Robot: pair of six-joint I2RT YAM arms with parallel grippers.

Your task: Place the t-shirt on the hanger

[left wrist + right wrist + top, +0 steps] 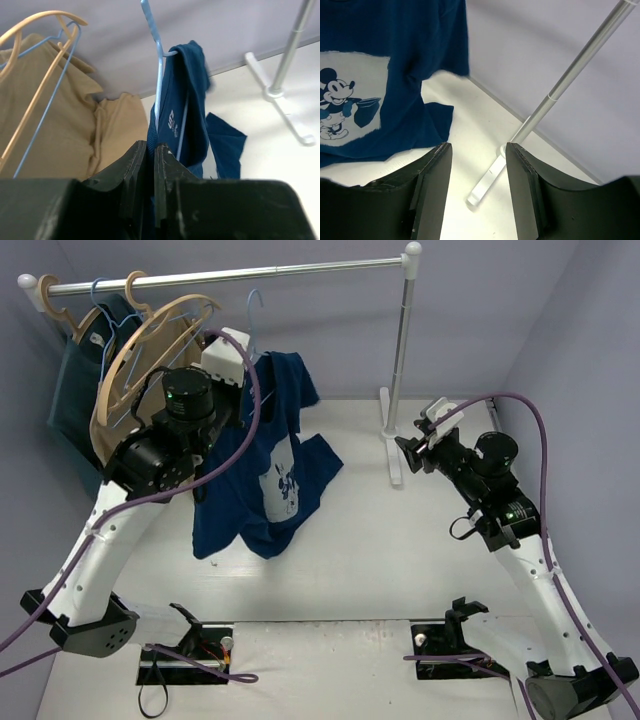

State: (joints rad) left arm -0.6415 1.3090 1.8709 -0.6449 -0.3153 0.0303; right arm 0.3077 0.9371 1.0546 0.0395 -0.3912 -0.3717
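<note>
Layout: rack (400, 340) stands at the back of the worktop (400, 570). The t-shirt (265, 475) hangs in the air left of centre. Its top is bunched over the hanger (159, 75), the print faces the right arm, and the lower edge is down near the worktop. That hanger stands hook-up, roughly edge-on to the left wrist camera.

Nearly shut, the left tool (151, 150) pinches the hanger's lower wire, likely with fabric in the pinch too. Half open and empty, the right tool (477, 147) sits well apart to the right, aimed at the shirt.

The right arm is the free one, so I'd give it the loose shoulder, up and to its left.

- **Top view:** arm and cloth hide most of the hanger.
- **Left wrist:** shows the wires.
- **Right wrist:** the only clean view of the print.
</note>
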